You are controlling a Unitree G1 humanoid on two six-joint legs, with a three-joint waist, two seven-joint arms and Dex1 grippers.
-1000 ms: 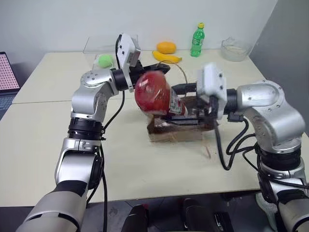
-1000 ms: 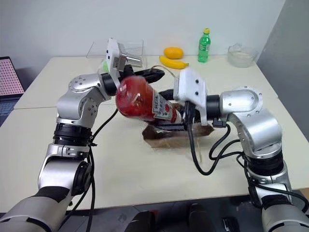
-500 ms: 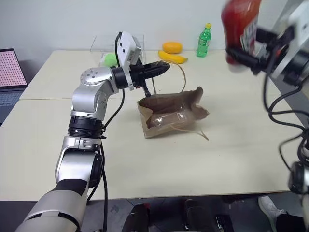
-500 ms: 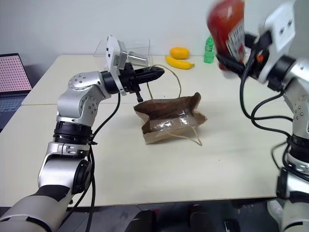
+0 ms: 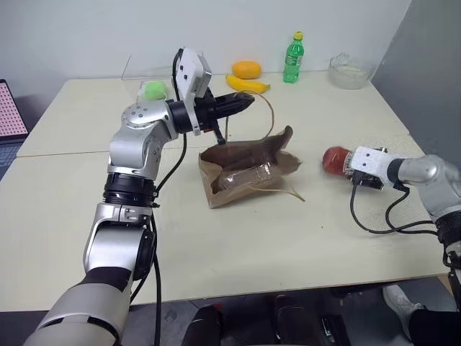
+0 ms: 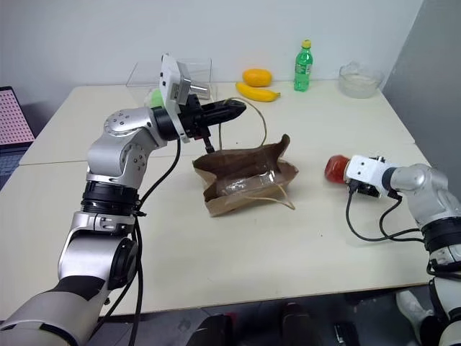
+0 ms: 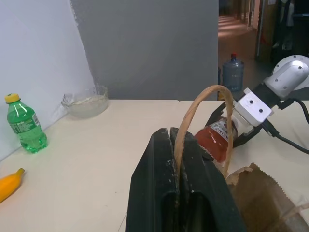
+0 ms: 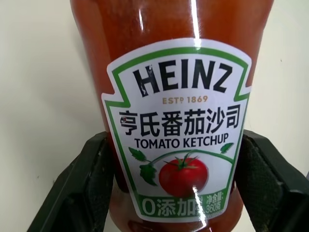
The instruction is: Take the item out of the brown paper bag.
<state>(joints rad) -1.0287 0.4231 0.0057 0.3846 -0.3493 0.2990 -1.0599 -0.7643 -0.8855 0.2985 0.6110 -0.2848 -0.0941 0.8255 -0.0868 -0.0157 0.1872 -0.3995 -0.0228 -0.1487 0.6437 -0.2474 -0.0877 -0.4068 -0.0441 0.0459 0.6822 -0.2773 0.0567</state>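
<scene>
The brown paper bag (image 5: 248, 167) stands crumpled at the table's middle, its mouth open upward. My left gripper (image 5: 241, 103) hovers above the bag, shut on one of its string handles (image 7: 207, 92), which loops up taut. The item, a red ketchup bottle (image 5: 335, 160) with a white label (image 8: 176, 130), is outside the bag, low over the table to the bag's right. My right gripper (image 8: 176, 186) is shut on the bottle, one black finger (image 8: 89, 179) on each side of it. The left wrist view also shows the bottle (image 7: 215, 137) beyond the handle.
At the table's back stand a green soda bottle (image 5: 293, 47), a banana (image 5: 248, 84), an orange fruit (image 5: 247, 70) and a glass bowl (image 5: 350, 72). A clear box (image 5: 148, 72) with a green ball (image 5: 155, 89) sits behind my left arm. The table's right edge runs near my right arm.
My right arm carried the bottle from just over the bag, up high, then down to the right side of the table. The left gripper kept its hold on the handle; the bag sagged.
</scene>
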